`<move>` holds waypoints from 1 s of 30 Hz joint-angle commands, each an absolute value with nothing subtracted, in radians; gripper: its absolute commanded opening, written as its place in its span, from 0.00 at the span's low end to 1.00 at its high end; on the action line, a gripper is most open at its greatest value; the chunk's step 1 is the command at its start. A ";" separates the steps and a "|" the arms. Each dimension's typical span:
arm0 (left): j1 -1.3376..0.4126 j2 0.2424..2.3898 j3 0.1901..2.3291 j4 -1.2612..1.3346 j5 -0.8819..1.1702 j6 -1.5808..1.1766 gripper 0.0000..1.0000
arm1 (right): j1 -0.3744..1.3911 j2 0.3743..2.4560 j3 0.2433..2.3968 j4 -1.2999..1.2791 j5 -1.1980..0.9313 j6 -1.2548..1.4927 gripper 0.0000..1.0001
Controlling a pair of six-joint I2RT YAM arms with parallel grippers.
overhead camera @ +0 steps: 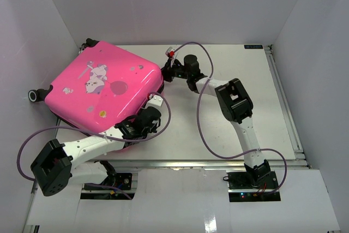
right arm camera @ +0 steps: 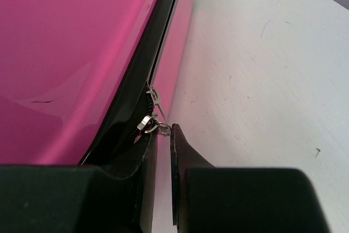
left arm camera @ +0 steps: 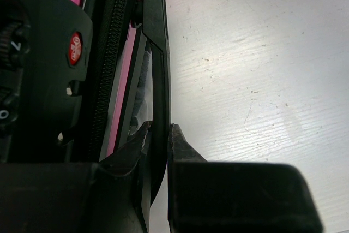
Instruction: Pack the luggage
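I see the suitcase (overhead camera: pixel 101 88) lying flat on its side, glossy hot pink, with cartoon animal prints on the upper shell. Its black wheels (overhead camera: pixel 34 95) are on the side away from both hands. The metal zipper pull (right arm camera: pixel 148 124) sits at the tips of my right gripper (right arm camera: pixel 163 131). My left gripper (left arm camera: pixel 158 135) pinches the black edge trim (left arm camera: pixel 158 53).

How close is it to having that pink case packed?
Not done yet: the glossy hot-pink hard-shell suitcase lies flat with its lid down. In hand: the left end effector clamps a black strip on its edge, while the right end effector appears to pinch the silver zipper pull. Remaining: zipping it shut; how far that has got isn't visible.
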State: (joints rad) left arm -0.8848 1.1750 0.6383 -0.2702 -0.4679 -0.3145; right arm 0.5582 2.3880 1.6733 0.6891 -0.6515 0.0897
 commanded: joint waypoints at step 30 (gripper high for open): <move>-0.934 1.302 0.756 -0.072 -0.407 -0.273 0.00 | 0.472 2.541 1.900 0.807 -0.478 0.289 0.45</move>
State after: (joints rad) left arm -0.8837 1.3014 0.6766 -0.1170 -0.5062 -0.2287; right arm 0.5241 2.6069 1.9583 0.7793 -0.7161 0.2867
